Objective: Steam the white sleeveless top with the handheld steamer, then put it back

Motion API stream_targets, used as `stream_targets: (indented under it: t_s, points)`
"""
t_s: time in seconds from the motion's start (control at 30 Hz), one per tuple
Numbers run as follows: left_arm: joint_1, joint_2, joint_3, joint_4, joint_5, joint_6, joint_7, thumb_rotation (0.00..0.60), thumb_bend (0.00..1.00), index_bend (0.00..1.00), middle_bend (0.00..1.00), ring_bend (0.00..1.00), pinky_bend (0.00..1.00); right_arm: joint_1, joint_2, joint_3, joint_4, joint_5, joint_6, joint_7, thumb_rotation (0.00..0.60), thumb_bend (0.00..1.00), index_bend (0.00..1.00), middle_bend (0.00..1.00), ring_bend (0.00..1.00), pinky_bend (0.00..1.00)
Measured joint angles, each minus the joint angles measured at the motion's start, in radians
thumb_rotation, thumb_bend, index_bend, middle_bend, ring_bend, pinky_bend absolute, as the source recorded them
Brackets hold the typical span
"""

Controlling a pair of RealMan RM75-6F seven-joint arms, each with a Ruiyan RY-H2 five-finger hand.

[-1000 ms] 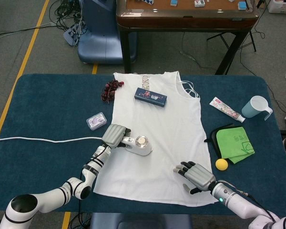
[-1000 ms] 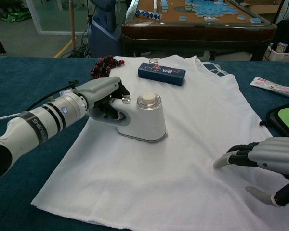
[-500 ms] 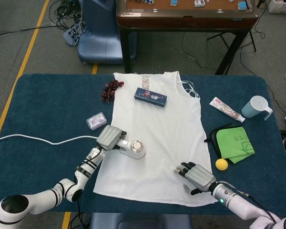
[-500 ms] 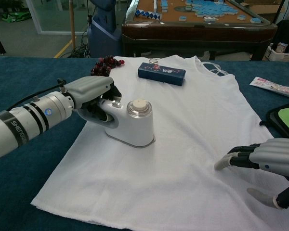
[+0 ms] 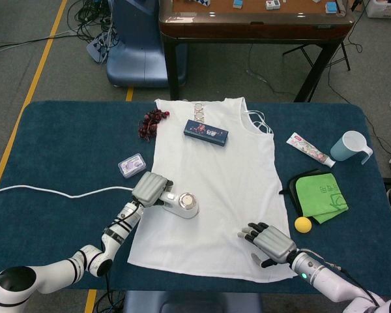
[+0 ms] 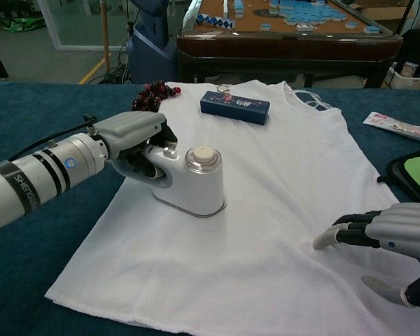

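The white sleeveless top lies flat on the blue table, neckline at the far side. My left hand grips the handle of the white handheld steamer, which stands on the top's left half near its edge. My right hand rests with fingers spread on the top's near right corner, holding nothing. A dark blue box lies on the top near the neckline.
A white cord runs left from the steamer. Dark red beads, a small clear case, a tube, a light blue cup, a green cloth on a black pouch and a yellow ball surround the top.
My left hand has slid the steamer left and toward the near edge over the last second; in the last half second it barely moved. The right hand stays put.
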Motion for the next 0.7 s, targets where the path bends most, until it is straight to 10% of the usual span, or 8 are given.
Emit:
stream_targets:
  t_s: [0.7]
  points:
    - [-0.098,-0.138,-0.054,0.152,-0.024,-0.058,0.010,0.600,0.20,0.81,0.76,0.62,0.64,-0.011,0.018,-0.011,-0.015,-0.010,0.022,0.005,0.362,0.57,0.10,0.14,0.07,0.14]
